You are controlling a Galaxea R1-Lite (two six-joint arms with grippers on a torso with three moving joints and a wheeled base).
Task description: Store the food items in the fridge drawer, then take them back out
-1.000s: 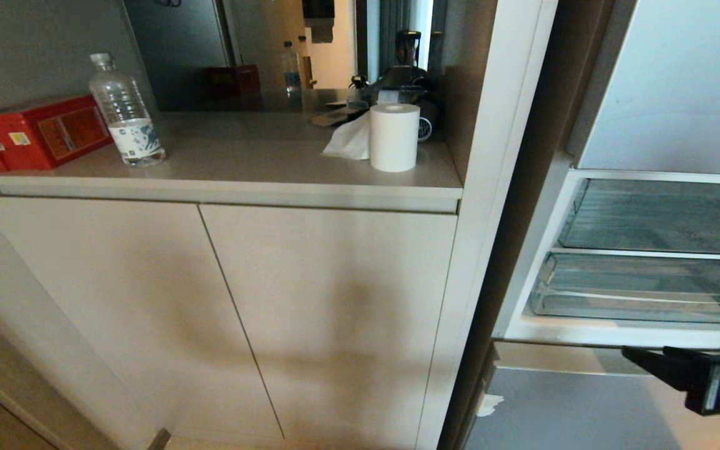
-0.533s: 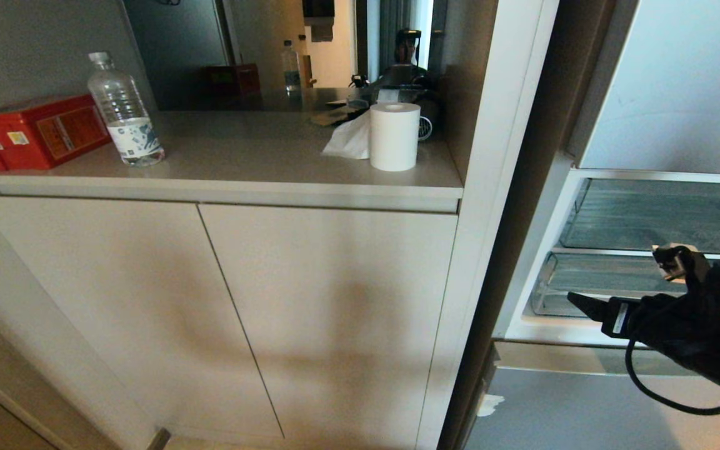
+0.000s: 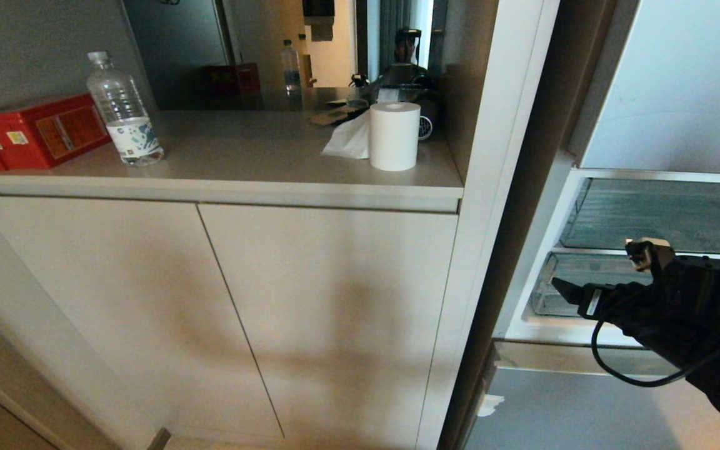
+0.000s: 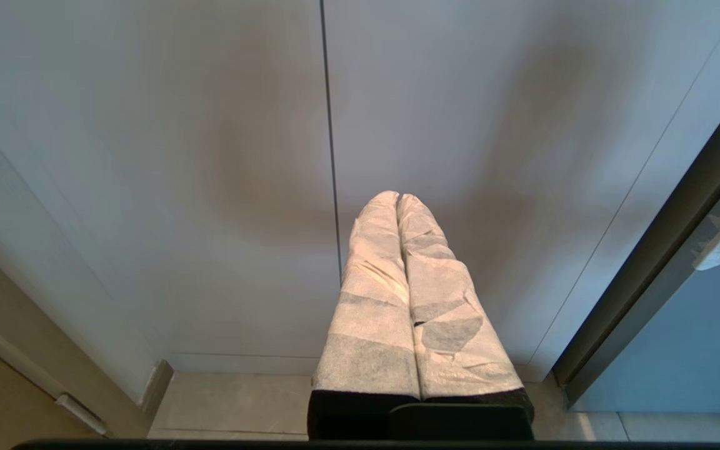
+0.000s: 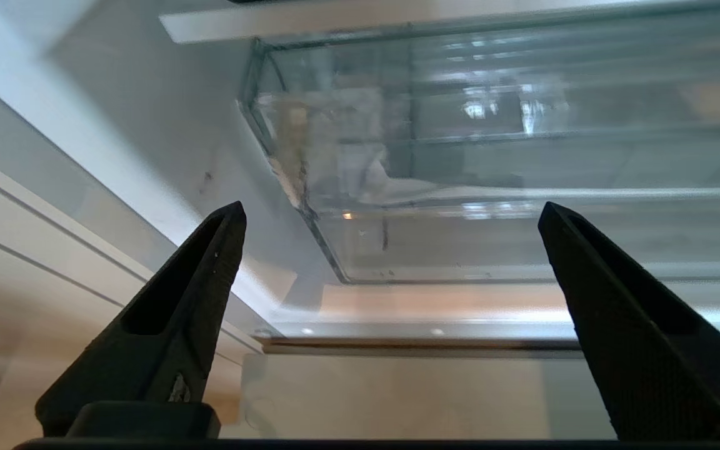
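Note:
The fridge drawer (image 3: 585,270) is a clear plastic bin low in the open fridge at the right, and it looks pushed in. My right gripper (image 3: 575,294) hovers just in front of the drawer's left end, black fingers pointing toward the fridge. In the right wrist view the right gripper (image 5: 391,209) is open wide with nothing between its fingers, and the drawer (image 5: 460,237) lies a short way ahead. The left gripper (image 4: 397,197), its fingers wrapped in white, is shut and empty, facing the cabinet doors. The food items are out of view.
A second clear compartment (image 3: 666,215) sits above the drawer. The white fridge frame (image 3: 525,250) stands left of my gripper, a grey door front (image 3: 560,406) below. The counter (image 3: 260,156) holds a red box (image 3: 35,131), water bottle (image 3: 124,112) and paper roll (image 3: 394,136).
The right arm has come down a little and moved left, so the gripper now hangs in front of the drawer. The left arm has not moved.

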